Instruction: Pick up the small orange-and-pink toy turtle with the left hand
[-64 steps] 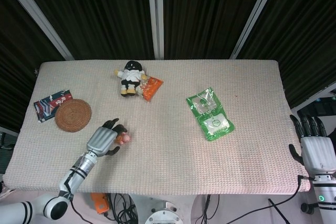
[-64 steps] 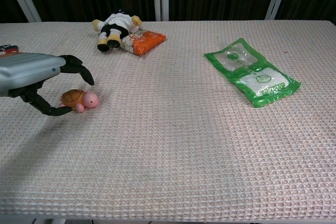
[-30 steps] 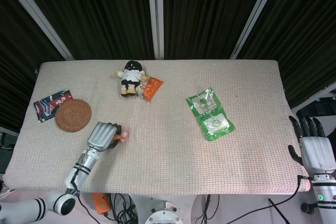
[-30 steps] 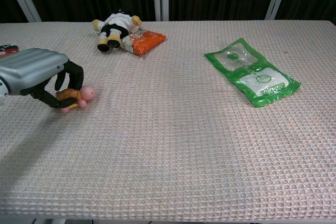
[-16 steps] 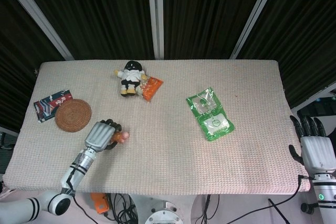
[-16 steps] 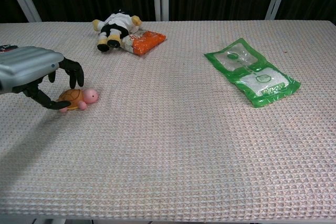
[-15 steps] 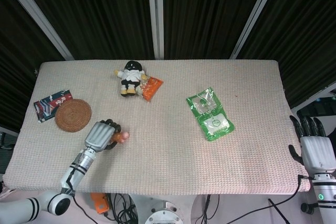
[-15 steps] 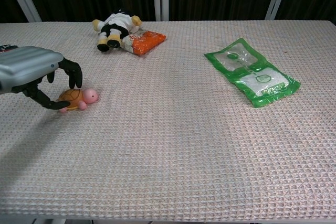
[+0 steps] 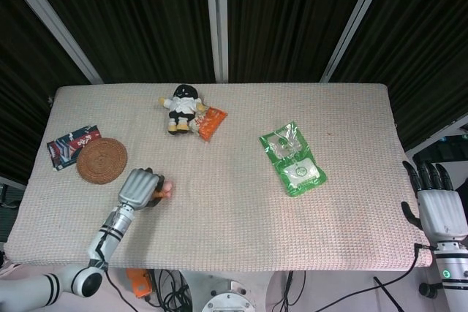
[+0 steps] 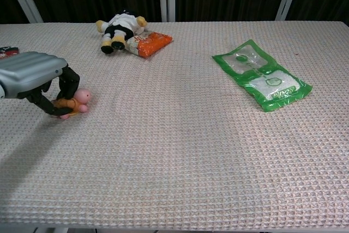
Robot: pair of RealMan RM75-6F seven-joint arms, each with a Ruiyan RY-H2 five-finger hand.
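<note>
While its dark fingers curl tight around the toy turtle point(image 10: 72, 102), the left hand point(image 10: 34, 76) grips it, pink head poking out right of the fingers.

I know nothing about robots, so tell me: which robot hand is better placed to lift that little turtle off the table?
The left robot hand. Its fingers are already wrapped around the toy turtle near the table's left side. The right robot hand sits off the table's right edge, far from it, holding nothing.
</note>
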